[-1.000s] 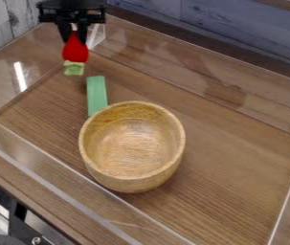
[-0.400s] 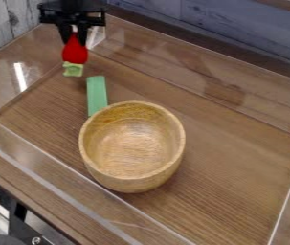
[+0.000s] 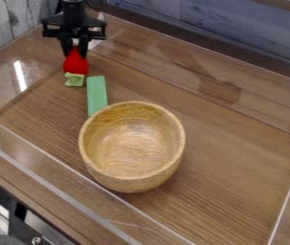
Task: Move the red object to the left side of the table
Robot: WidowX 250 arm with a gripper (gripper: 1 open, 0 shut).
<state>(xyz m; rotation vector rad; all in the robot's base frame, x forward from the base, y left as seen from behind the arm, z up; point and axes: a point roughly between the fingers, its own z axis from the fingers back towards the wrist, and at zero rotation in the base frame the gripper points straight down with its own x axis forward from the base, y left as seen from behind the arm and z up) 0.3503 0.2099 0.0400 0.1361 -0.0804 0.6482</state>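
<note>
The red object (image 3: 75, 64), a small strawberry-like toy with a light green leafy end (image 3: 75, 80) pointing down, hangs at the far left of the table (image 3: 236, 163). My gripper (image 3: 75, 48) points straight down and is shut on the toy's top. The leafy end sits at or just above the wood surface; whether it touches I cannot tell.
A flat green strip (image 3: 96, 95) lies just right of the toy. A wooden bowl (image 3: 133, 144) stands in the middle. Clear acrylic walls (image 3: 19, 144) edge the tabletop, with the left wall close to the gripper.
The gripper has sunk toward the tabletop with the red toy still in it. The strip and bowl have not moved.
</note>
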